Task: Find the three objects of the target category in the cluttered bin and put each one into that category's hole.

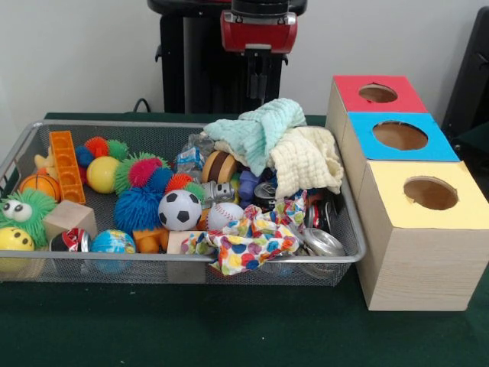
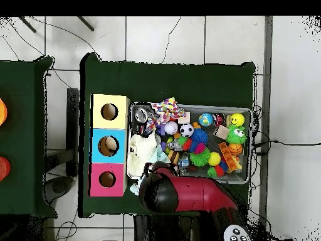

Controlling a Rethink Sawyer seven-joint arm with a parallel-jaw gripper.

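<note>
One red and black arm [image 1: 258, 30] hangs at the far side of the table, drawn up high, so that the front view shows its red wrist housing and the dark gripper below it. Seen from overhead, the arm [image 2: 188, 198] lies low across the picture with its black head over the bin's corner nearest the red-topped box. The gripper is closed, its fingers together in the front view.

The wire mesh bin [image 1: 23, 149] sits on the green table [image 1: 229, 329] and is heaped with clutter. A mint green cloth [image 1: 256, 130] and a cream cloth [image 1: 306, 159] are piled at its end nearest the boxes, and a bright patterned cloth [image 1: 248, 243] drapes over the near rim. Among the clutter lie a soccer ball [image 1: 179, 209], a baseball [image 1: 224, 215], a blue spiky ball [image 1: 137, 208], a yellow ball [image 1: 102, 173], an orange block [image 1: 67, 166], a wooden cube [image 1: 69, 219] and a green fuzzy toy with big eyes [image 1: 23, 210]. Crushed cans [image 1: 322, 243] lie in the corner by the yellow box.

Just beside the bin stand three wooden boxes in a row, each with a round hole on top: the red box [image 1: 378, 93] farthest, the blue box [image 1: 399, 136] in the middle, and the yellow box [image 1: 428, 195] nearest.
</note>
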